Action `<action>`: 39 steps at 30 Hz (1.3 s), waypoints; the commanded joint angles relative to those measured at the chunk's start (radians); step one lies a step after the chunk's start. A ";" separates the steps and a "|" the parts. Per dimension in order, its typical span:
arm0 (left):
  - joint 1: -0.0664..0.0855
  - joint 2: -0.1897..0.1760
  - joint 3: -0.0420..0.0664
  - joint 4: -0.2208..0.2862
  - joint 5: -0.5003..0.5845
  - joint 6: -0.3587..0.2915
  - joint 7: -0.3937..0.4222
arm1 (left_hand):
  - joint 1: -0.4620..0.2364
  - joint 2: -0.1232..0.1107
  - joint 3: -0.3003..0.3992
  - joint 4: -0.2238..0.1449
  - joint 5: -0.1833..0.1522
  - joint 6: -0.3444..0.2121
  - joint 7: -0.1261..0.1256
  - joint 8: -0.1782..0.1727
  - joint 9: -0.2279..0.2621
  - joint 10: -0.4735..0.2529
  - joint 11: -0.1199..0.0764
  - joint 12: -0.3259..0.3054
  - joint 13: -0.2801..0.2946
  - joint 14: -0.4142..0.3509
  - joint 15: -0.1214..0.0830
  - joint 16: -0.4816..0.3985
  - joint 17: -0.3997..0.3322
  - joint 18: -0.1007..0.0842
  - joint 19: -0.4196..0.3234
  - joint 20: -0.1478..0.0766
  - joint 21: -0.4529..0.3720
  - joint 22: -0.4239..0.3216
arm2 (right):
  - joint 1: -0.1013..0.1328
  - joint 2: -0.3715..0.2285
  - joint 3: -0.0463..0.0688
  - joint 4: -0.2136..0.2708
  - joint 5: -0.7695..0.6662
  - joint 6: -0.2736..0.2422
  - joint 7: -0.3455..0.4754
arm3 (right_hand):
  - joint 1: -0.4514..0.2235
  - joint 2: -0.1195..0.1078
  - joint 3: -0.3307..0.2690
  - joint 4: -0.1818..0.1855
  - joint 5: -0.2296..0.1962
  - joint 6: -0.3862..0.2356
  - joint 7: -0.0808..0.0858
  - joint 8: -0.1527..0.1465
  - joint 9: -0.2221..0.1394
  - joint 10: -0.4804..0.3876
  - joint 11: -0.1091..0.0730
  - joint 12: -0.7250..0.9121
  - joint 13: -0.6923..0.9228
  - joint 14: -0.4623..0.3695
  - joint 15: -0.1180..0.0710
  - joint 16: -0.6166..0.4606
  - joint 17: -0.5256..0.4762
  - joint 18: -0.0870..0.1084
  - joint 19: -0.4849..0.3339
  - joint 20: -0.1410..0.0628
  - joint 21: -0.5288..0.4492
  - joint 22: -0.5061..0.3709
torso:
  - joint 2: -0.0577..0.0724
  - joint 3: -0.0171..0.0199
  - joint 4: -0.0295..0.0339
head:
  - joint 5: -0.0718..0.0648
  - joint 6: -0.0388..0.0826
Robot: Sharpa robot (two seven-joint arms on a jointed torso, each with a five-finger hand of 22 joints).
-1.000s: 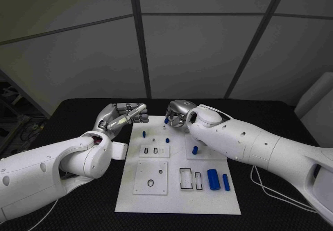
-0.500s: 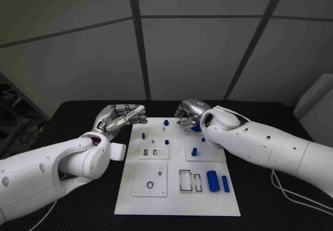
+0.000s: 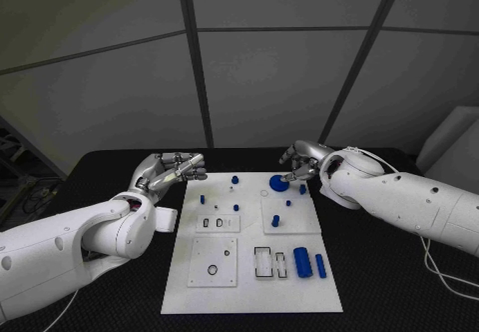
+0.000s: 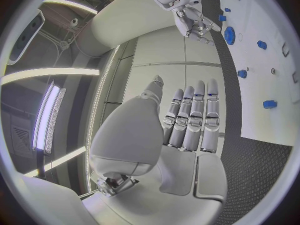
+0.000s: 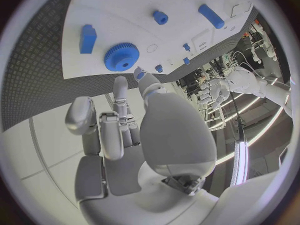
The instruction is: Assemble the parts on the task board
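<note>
Room: grey panelled wall behind a black worktop
Task board: white plate lying flat mid-worktop, between the two arms
Left robot hand: just off the board's far left corner, fingers nearly straight and together, nothing in them
Right robot hand: above the board's far right corner, fingers loosely bent and apart, grasping nothing
Blue gear: flat on the board, just below and inward of the right robot hand, apart from its fingertips
Small blue pegs: standing on the far half of the board, between the two hands
Recessed slots: near half of the board, holding no blue piece
Blue cylinders: two lying beside the slots, well away from both hands
Open room: bare worktop on both long sides of the board
</note>
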State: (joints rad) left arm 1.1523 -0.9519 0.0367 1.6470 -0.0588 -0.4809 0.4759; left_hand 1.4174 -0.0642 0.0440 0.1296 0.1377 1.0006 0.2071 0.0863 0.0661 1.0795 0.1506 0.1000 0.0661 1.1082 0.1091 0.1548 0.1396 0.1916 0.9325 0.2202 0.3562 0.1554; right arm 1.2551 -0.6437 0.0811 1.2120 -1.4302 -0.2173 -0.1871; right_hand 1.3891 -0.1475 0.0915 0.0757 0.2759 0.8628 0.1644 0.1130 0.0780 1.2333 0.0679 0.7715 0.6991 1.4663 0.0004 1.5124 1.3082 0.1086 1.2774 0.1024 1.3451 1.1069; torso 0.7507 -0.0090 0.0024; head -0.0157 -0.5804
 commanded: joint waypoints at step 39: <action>0.002 0.010 0.001 -0.010 -0.007 0.022 0.000 | -0.005 0.008 0.001 -0.006 -0.003 0.002 0.004 -0.006 -0.001 0.001 0.009 -0.004 -0.001 0.004 0.005 -0.007 0.002 -0.010 0.003 0.002 0.001 -0.001 | 0.004 0.065 0.000 -0.097 0.065 0.169 -0.011 | 0.077 0.072 -0.057 0.090 0.035 0.044 -0.003 0.103 0.013 0.047 0.008 0.448 0.452 0.097 0.005 0.046 0.229 -0.029 0.045 0.015 0.048 0.085 | 0.002 -0.0010 0.0040 | -0.007 -0.016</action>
State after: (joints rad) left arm 1.1521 -0.9429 0.0365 1.6365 -0.0589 -0.4704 0.4729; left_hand 1.4174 -0.0642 0.0440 0.1296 0.1378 1.0006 0.2071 0.0863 0.0661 1.0795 0.1505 0.1000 0.0661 1.1082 0.1091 0.1548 0.1412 0.1915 0.9325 0.2202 0.3562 0.1556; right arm 1.2578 -0.5805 0.0813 1.1161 -1.3426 -0.0502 -0.1954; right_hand 1.4635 -0.0839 0.0282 0.1673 0.3072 0.9015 0.1620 0.2129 0.0892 1.2741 0.0785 1.2146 1.1498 1.4668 0.0090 1.5545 1.3078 0.0929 1.3175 0.1177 1.3885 1.1909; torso 0.7525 -0.0101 0.0066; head -0.0209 -0.5951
